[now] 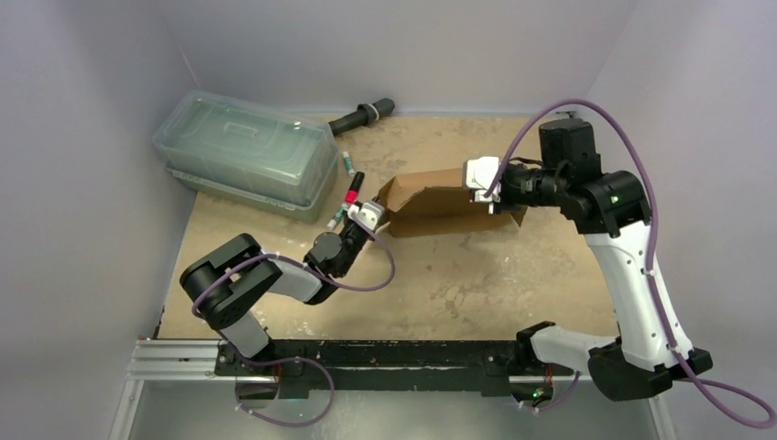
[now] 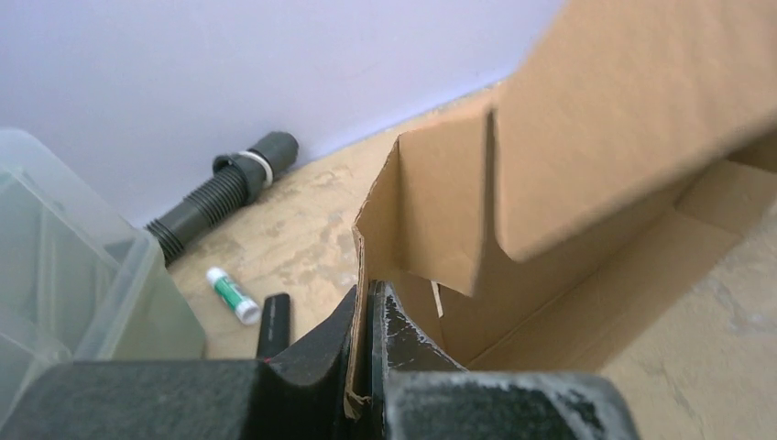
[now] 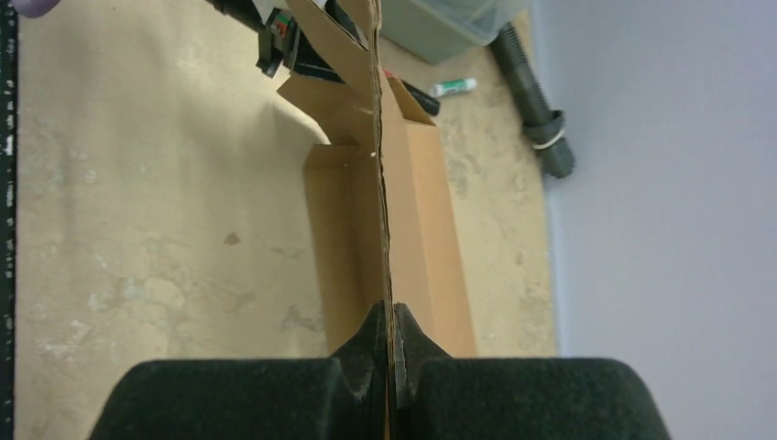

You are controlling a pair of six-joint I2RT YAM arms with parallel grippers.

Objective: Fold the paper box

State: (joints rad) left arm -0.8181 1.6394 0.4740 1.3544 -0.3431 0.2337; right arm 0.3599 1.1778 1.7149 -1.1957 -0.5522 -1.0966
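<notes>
Markers (image 1: 353, 191), hose (image 1: 362, 116) and container (image 1: 243, 151) lie near paper box (image 1: 431, 203), pinched by left gripper (image 2: 366, 312) and right gripper (image 3: 391, 321).

The left arm (image 1: 275, 280) lies low, its elbow folded back near the base and its forearm reaching forward. The left end effector (image 1: 371, 217) pinches a wall edge of the paper box (image 1: 431, 206) between closed fingers. The right arm (image 1: 632, 275) stands tall with its wrist turned leftward. The right end effector (image 1: 474, 183) is clamped on an upright panel of the box.

The paper box (image 1: 440, 203) is plain brown, the container (image 1: 243, 151) greenish, the table (image 1: 458, 284) mottled tan.
</notes>
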